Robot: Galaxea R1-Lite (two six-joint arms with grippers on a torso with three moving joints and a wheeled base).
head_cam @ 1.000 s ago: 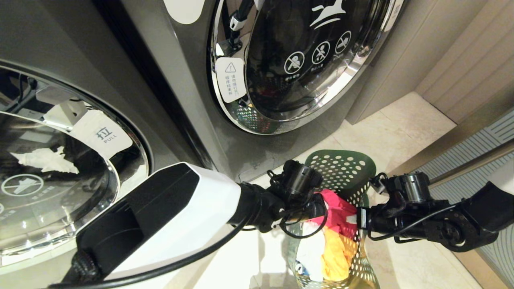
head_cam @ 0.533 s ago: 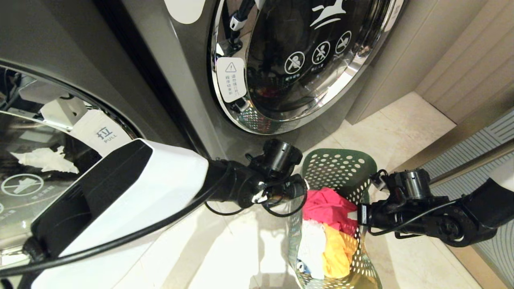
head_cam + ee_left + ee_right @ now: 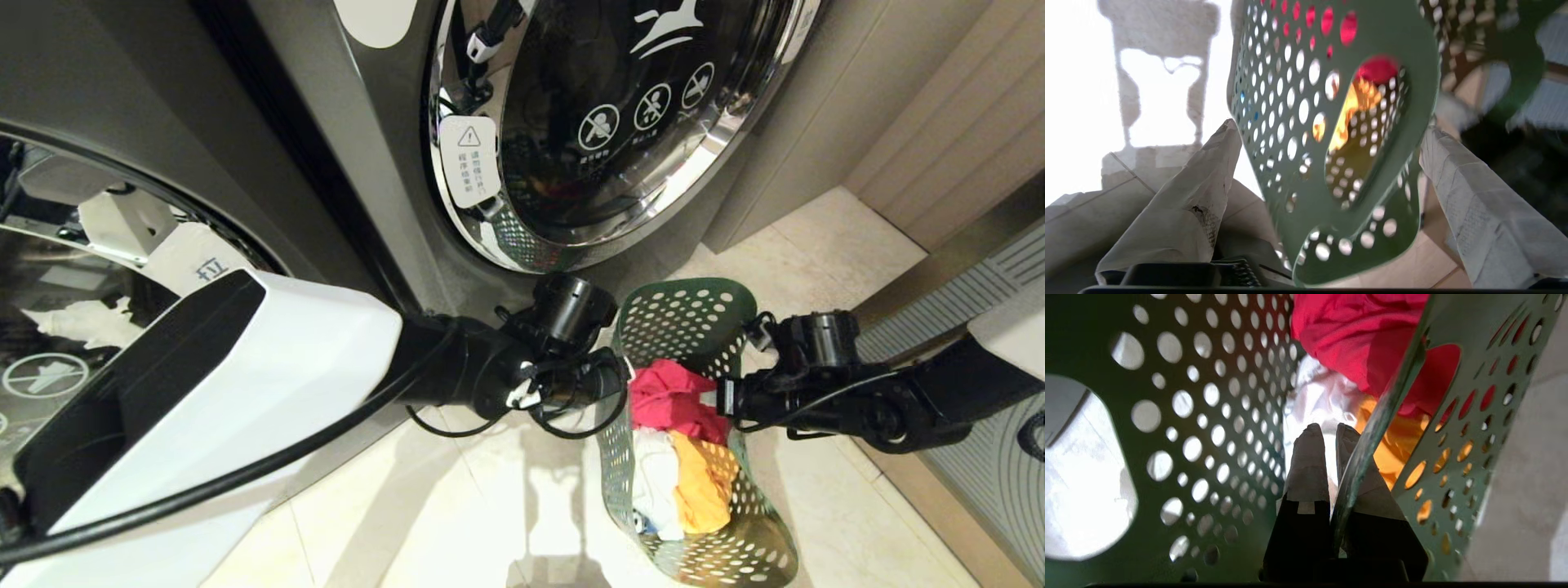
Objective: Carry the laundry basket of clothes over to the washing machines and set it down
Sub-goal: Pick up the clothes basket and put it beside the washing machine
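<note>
We're in a laundry room, prob. a shared/self-service one: two big dark grey front-load washing machines [image 3: 392,188] w/ chrome-ringed doors, warning stickers & a "PULL" tab stand just beyond the left gripper [image 3: 622,377]; beige tile floor [image 3: 824,261] lies below it.

Pale tiled floor [image 3: 490,523], ribbed wall panel [image 3: 963,122]

Warm indoor light fills the head view, and bright glare streaks the chrome door ring [image 3: 482,229] of the washing machines [image 3: 367,163]. Wide-angle distortion bends the edges. The left wrist view is overexposed: the floor [image 3: 1081,81] beyond the spread jaws burns white, with a hard shadow [image 3: 1159,61] on it. The laundry basket [image 3: 1331,122] between the jaws is soft, its far rim smeared.
</note>
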